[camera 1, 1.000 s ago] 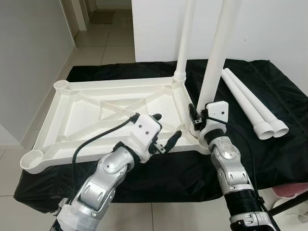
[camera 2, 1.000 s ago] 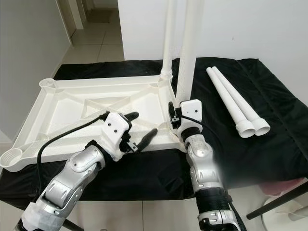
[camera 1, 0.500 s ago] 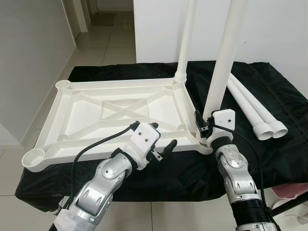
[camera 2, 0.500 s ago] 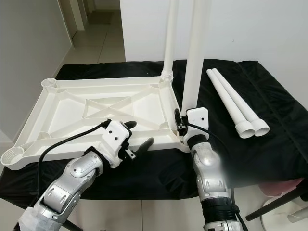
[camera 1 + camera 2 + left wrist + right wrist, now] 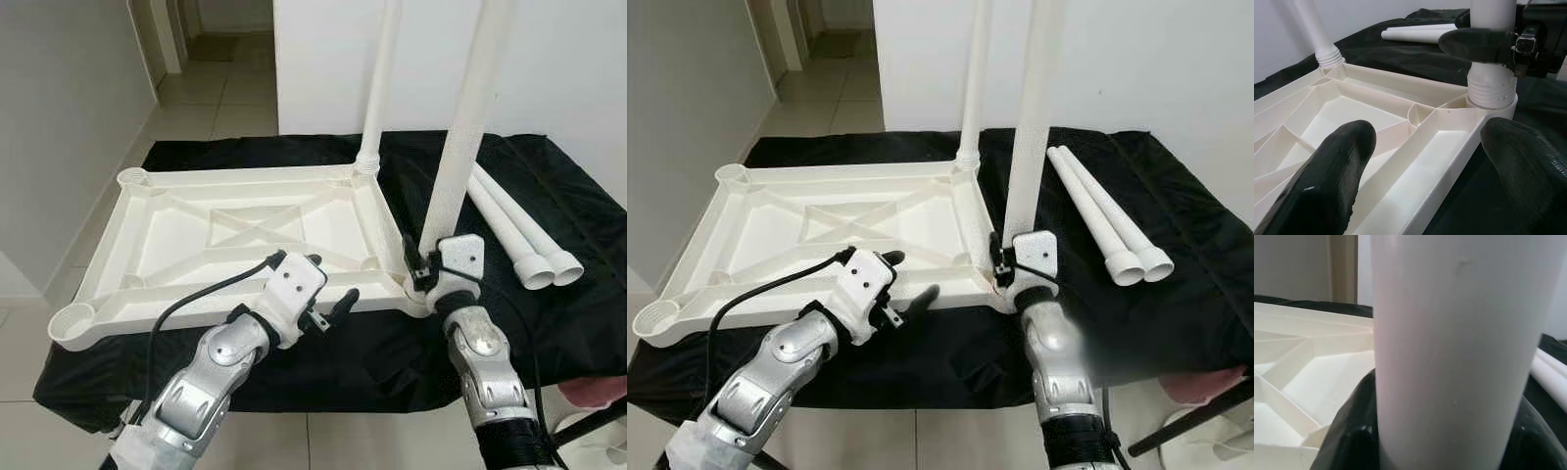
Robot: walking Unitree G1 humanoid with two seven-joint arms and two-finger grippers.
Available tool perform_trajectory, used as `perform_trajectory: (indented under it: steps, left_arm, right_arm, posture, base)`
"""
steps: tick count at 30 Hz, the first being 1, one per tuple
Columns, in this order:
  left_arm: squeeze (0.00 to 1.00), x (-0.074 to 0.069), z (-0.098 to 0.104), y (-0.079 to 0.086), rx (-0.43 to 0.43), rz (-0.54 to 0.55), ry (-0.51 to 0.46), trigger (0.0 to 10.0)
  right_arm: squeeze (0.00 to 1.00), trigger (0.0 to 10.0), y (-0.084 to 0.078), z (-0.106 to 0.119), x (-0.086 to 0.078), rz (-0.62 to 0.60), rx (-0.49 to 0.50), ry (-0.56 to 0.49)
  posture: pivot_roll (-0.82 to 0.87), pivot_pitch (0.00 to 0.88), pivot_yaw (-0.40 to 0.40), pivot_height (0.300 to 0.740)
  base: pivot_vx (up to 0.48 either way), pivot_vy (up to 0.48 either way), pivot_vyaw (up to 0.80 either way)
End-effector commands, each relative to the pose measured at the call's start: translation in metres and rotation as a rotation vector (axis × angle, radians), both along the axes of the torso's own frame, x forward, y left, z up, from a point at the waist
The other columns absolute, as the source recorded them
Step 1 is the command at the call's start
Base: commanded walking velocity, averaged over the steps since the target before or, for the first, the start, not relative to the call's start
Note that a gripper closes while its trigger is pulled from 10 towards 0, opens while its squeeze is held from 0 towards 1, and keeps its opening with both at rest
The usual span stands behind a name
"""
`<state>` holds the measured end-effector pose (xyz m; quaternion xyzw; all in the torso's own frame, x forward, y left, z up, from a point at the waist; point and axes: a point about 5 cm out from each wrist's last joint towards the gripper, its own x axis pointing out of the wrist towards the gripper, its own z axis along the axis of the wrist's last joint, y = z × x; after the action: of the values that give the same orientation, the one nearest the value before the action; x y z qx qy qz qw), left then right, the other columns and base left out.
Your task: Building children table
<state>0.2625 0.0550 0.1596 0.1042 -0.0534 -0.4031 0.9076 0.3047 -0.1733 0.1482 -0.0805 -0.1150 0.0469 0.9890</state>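
On a black-draped work surface (image 5: 549,176) lies a white plastic children's tabletop (image 5: 225,230), turned underside up so its ribbed frame and corner sockets face upward to receive legs. One white leg (image 5: 377,88) already stands upright in the far right corner socket. At the near right corner, the right gripper (image 5: 423,276) is clamped around the base of a second leg (image 5: 460,147), holding it upright where its threaded end meets the socket, probably to seat or screw it in. The left gripper (image 5: 328,284) hovers with fingers spread over the tabletop's near edge, just beside that corner, grasping nothing; it seems placed to brace the tabletop. Two spare legs (image 5: 524,235) lie side by side on the cloth to the right, within reach. Both left corner sockets (image 5: 71,323) await legs.
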Motion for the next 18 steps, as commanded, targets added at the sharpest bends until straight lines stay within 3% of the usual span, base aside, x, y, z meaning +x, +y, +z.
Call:
perform_trajectory:
  steps: [1, 11, 18]
  left_arm:
    - [0.0, 0.0, -0.003, -0.002, 0.039, -0.062, 0.016, 10.0]
    - [0.0, 0.002, 0.0, -0.002, 0.043, -0.054, 0.008, 10.0]
    - [0.0, 0.004, 0.002, -0.003, 0.045, -0.055, 0.006, 10.0]
  right_arm:
    - [0.0, 10.0, -0.005, -0.015, -0.002, -0.01, -0.005, 0.063]
    - [0.0, 10.0, -0.008, -0.03, -0.001, -0.008, -0.026, 0.108]
    - [0.0, 10.0, 0.001, -0.034, -0.003, 0.084, -0.076, 0.082]
  posture:
    - [-0.01, 0.0, 0.019, 0.74]
    - [0.0, 0.0, 0.022, 0.74]
    - [-0.01, 0.01, 0.031, 0.74]
  base:
    - [0.0, 0.0, 0.0]
    - [0.0, 0.0, 0.0]
    - [0.0, 0.0, 0.0]
